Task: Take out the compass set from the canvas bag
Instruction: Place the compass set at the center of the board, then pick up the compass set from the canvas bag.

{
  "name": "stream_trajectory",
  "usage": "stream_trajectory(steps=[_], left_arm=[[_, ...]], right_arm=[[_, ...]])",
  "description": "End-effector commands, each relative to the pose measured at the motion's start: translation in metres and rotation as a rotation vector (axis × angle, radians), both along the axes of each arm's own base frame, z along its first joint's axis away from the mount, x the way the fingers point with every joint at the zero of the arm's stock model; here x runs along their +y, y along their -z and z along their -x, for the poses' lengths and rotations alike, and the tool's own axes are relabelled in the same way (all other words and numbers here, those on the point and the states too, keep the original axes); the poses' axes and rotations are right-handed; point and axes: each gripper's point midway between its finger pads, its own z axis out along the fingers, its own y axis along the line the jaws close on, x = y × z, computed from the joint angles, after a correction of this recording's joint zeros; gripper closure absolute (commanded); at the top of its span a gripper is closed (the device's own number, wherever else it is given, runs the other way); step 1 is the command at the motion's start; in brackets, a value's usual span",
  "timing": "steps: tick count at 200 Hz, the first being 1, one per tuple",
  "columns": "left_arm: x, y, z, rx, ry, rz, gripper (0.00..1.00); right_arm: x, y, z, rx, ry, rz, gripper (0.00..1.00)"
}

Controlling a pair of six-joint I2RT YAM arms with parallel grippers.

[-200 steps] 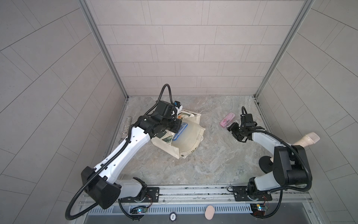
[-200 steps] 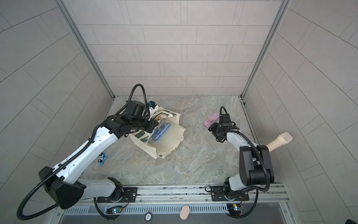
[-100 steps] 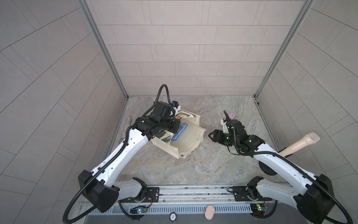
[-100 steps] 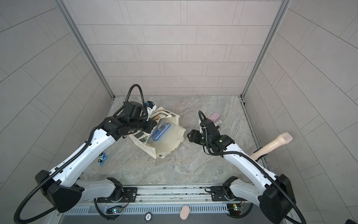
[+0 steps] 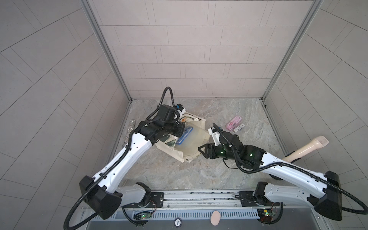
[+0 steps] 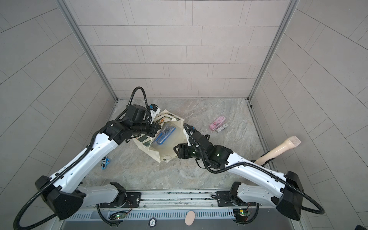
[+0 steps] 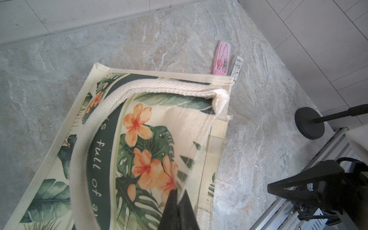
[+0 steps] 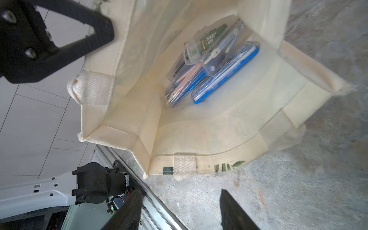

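Observation:
The canvas bag [image 5: 189, 151] lies on its side in both top views, its mouth facing the right arm. My left gripper [image 7: 177, 196] is shut on the bag's upper rim [image 6: 159, 127] and holds the mouth open. Inside lie blue compass set cases with clear lids [image 8: 226, 74], also visible from above [image 5: 185, 136]. My right gripper [image 8: 179, 201] is open and empty just outside the bag's mouth [image 5: 200, 152]. A pink compass set [image 5: 234, 124] lies on the table behind it, apart from the bag [image 7: 222, 57].
A barcode strip [image 5: 239, 128] lies beside the pink case. A cream microphone [image 5: 306, 147] on a black round base [image 7: 309, 123] stands at the right edge. A glittery silver stick [image 5: 130, 129] lies by the left wall. A small blue toy car [image 6: 105, 162] sits under the left arm.
The right arm has swung from the pink case at the back right over to the bag's mouth, leaving the pink case on the table. The left gripper still holds the rim.

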Motion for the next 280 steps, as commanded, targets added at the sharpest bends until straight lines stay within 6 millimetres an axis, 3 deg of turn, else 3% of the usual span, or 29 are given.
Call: stream_trajectory(steps=[1,107,205,235,280], left_arm=[[-0.002,-0.018,-0.004,-0.040,-0.003,0.030,1.00],[-0.005,-0.019,-0.008,-0.036,0.000,0.029,1.00],[-0.011,-0.020,-0.012,-0.030,0.012,0.038,1.00],[-0.011,-0.016,-0.011,-0.030,0.024,0.030,1.00],[-0.015,-0.017,-0.009,-0.020,0.049,0.039,1.00]], right_arm=[[0.014,-0.008,-0.005,-0.034,-0.009,-0.020,0.36],[0.051,0.019,-0.021,0.074,0.013,-0.048,0.37],[0.096,0.081,-0.071,0.252,0.117,-0.067,0.38],[0.089,0.095,-0.079,0.262,0.172,-0.006,0.36],[0.070,0.094,-0.094,0.229,0.258,0.010,0.34]])
